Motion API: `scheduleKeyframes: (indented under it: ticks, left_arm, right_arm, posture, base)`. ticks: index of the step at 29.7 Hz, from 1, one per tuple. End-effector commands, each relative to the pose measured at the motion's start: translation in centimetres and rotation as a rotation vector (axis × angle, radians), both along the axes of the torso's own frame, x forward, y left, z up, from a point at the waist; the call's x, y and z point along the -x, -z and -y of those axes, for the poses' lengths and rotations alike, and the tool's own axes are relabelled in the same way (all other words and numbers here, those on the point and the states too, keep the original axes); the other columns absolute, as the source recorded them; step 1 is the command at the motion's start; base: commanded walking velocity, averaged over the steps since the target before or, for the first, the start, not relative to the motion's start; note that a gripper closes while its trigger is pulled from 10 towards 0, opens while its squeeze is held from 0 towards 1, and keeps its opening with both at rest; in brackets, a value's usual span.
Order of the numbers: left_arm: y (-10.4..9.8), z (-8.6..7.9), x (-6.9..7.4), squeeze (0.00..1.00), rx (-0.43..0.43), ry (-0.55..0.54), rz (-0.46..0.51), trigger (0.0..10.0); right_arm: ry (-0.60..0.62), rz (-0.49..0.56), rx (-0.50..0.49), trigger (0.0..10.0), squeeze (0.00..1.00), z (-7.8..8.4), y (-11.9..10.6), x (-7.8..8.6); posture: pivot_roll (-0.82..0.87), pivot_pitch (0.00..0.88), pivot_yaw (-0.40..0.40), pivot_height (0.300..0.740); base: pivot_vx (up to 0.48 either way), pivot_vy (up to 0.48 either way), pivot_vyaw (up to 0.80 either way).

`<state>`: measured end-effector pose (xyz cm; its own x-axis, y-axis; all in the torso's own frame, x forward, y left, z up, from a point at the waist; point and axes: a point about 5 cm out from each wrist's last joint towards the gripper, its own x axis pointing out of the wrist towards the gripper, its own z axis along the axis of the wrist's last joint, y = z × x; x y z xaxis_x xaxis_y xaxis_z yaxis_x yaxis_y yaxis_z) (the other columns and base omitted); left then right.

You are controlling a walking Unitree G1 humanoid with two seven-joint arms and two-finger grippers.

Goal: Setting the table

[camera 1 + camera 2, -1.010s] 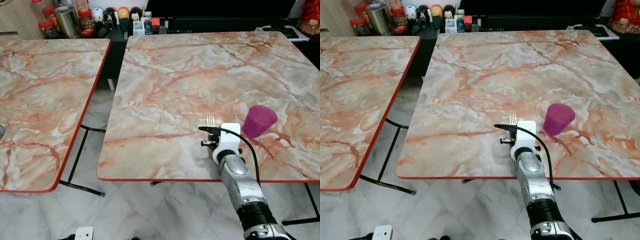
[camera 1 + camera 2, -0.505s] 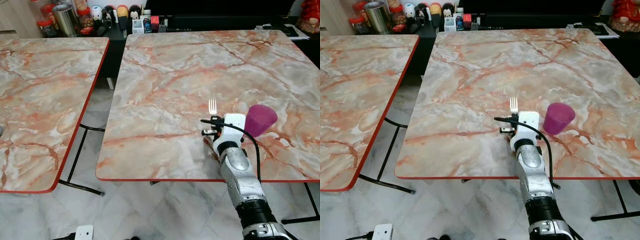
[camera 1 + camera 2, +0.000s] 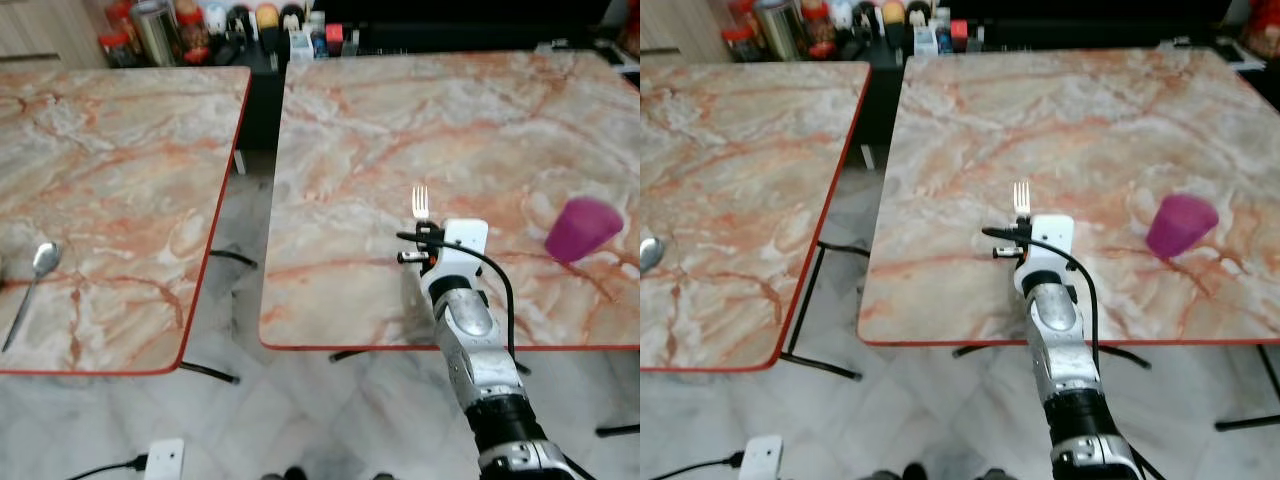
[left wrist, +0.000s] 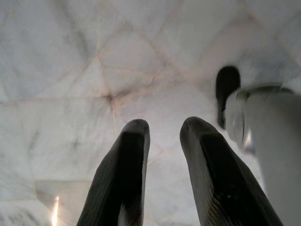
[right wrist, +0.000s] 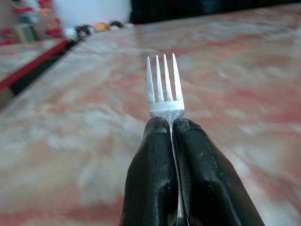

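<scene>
1. Two marble-patterned tables with red edging stand side by side over a pale tiled floor [image 3: 300, 420], a dark gap between them. The right table [image 3: 500, 130] is in front of the robot; the left table [image 3: 110, 190] lies to the robot's left.
2. Along the far side, behind both tables, a dark shelf carries a row of jars and small containers [image 3: 190, 20]; they are blurred and hard to tell apart.
3. The right arm [image 3: 478, 350] reaches forward over the near edge of the right table, with a black cable looping along its wrist.
4. The right gripper [image 5: 171, 123] is above the near part of that table, its two black fingers [image 5: 150, 155] pressed together around the handle of a fork [image 3: 421, 203].
5. The fork points away from the robot, tines ahead of the fingertips, and shows above the marble surface in the right wrist view [image 5: 163, 89].
6. A purple cup [image 3: 583, 228] stands on the right table, off to the robot's right of the fork and well apart from it.
7. A spoon [image 3: 32, 290] lies on the left table near its front edge, bowl away from the robot.
8. The left gripper [image 4: 162, 129] hangs over the tiled floor, its fingers parted with a clear gap between them and nothing held.
9. The left gripper's white housing with a dark cord is held above the floor near the bottom of the left eye view.
</scene>
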<state>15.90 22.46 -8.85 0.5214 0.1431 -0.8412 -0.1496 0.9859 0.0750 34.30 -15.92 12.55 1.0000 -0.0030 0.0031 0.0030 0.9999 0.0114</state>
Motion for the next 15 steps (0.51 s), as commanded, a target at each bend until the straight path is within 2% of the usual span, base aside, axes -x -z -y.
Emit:
scheduleKeyframes:
  ticks: [1, 6, 9, 15]
  left_arm:
    - [0.3, -1.3, 1.4, 0.00, -0.008, -0.024, -0.048, 10.0]
    - [0.3, -1.6, 1.6, 0.00, -0.012, -0.026, -0.051, 10.0]
    - [0.5, -0.7, 1.7, 0.00, -0.005, -0.018, -0.053, 10.0]
    - [0.5, -0.5, 1.6, 0.00, -0.006, -0.010, -0.052, 10.0]
  right_arm:
    - [-0.010, 0.032, -0.016, 10.0, 0.00, -0.5, -0.7, -0.2]
    - [-0.014, 0.032, -0.019, 10.0, 0.00, -0.7, -0.7, -0.2]
    - [-0.017, 0.031, -0.019, 10.0, 0.00, -0.8, -0.7, -0.2]
    - [-0.018, 0.030, -0.022, 10.0, 0.00, -1.0, -0.6, -0.2]
  posture:
    - [-0.08, 0.134, 0.031, 0.740]
    - [-0.07, 0.133, 0.034, 0.740]
    - [-0.07, 0.132, 0.034, 0.740]
    - [-0.07, 0.116, 0.041, 0.740]
  base:
    - [0.000, 0.480, 0.00]
    - [0.000, 0.480, 0.00]
    - [0.000, 0.480, 0.00]
    - [0.000, 0.480, 0.00]
